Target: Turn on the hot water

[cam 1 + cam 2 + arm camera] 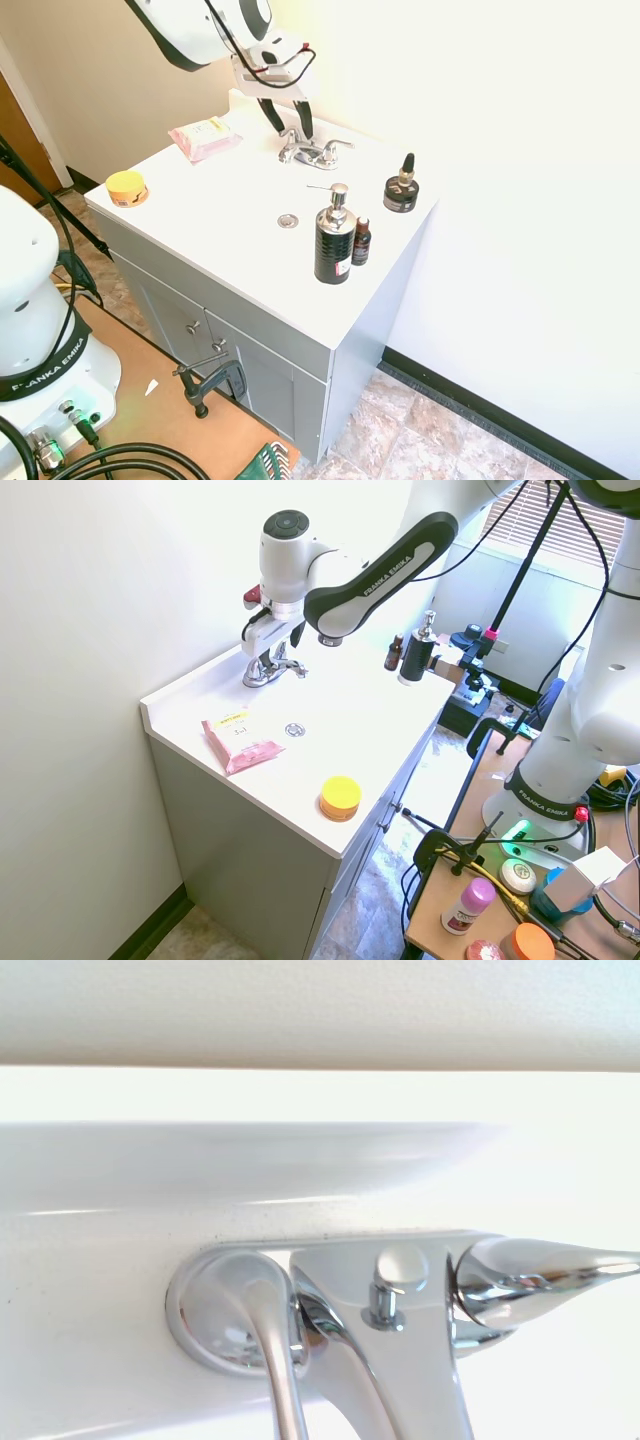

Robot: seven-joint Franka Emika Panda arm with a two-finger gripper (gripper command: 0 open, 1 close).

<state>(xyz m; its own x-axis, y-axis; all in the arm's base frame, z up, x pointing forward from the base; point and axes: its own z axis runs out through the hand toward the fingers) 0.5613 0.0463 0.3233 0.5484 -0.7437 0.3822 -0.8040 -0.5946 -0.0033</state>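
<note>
The hot-water lever [289, 146], rigid slippery chrome at the faucet's [312, 151] left on the desk's [240, 230] far edge, sits between the gripper's [287, 127] spread jaws; push near its tip.

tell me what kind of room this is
Probably a bathroom: a white vanity counter over cabinet doors, with a small chrome faucet at the back, a drain in the top, and a black soap pump bottle.

Hot water lever [289, 151]: slim chrome, left arm of the small two-lever faucet [315, 152] at the bench's back edge. No water ran.
</note>
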